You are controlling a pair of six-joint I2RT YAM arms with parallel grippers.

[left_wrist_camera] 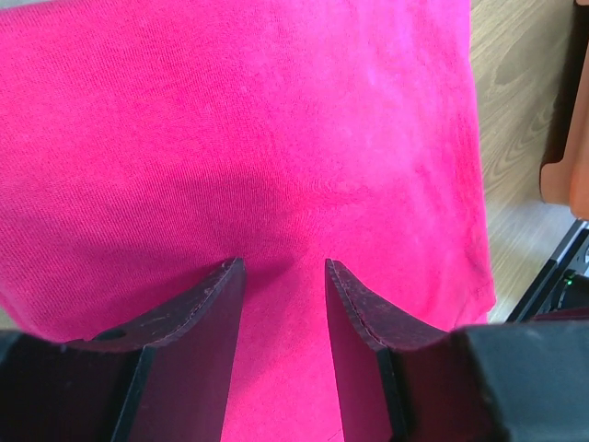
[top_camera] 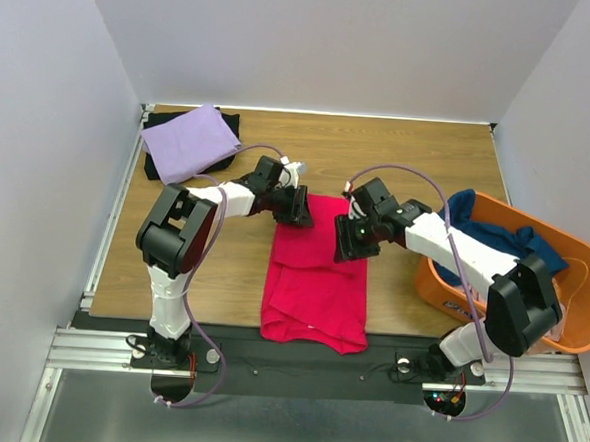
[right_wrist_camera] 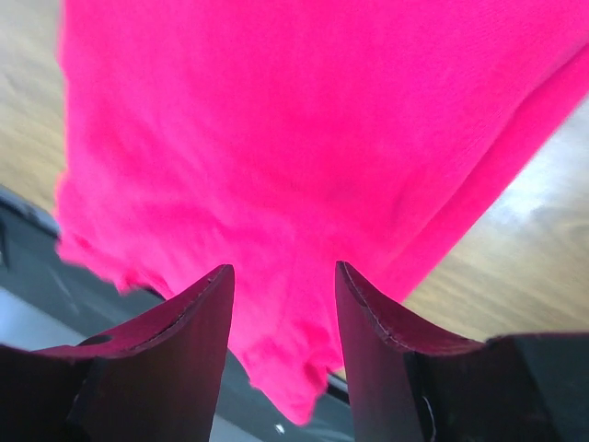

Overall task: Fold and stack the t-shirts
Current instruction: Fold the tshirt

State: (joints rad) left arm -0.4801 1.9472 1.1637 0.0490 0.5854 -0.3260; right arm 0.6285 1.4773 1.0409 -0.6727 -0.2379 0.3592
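1. On my left wrist feed, the left gripper (left_wrist_camera: 283,265) is released. Its fingers (left_wrist_camera: 198,313) stand about half apart with nothing pinched, and the crimson-pink t-shirt (left_wrist_camera: 258,138) fills the gap between the tips. I cannot tell whether the tips touch the cloth.
2. The right gripper (right_wrist_camera: 283,267) looks the same on its own feed, with fingers (right_wrist_camera: 377,322) parted about halfway, gripping nothing, and pink cloth beyond them.
3. The orange tub (top_camera: 586,254), at the right of the overhead frame, holds a bunched navy blue t-shirt (top_camera: 485,233).
4. Overhead, the crimson-pink t-shirt lies at centre frame on the table (top_camera: 409,158). Its lower hem reaches the dark near edge, and the left gripper is near the upper left corner, the right one over the cloth below the upper right corner.
5. Only the overhead view shows the lavender t-shirt (top_camera: 188,142), lying on a black t-shirt (top_camera: 156,164) at upper left. The wrist feeds show pink cloth, bare wood and an orange sliver.
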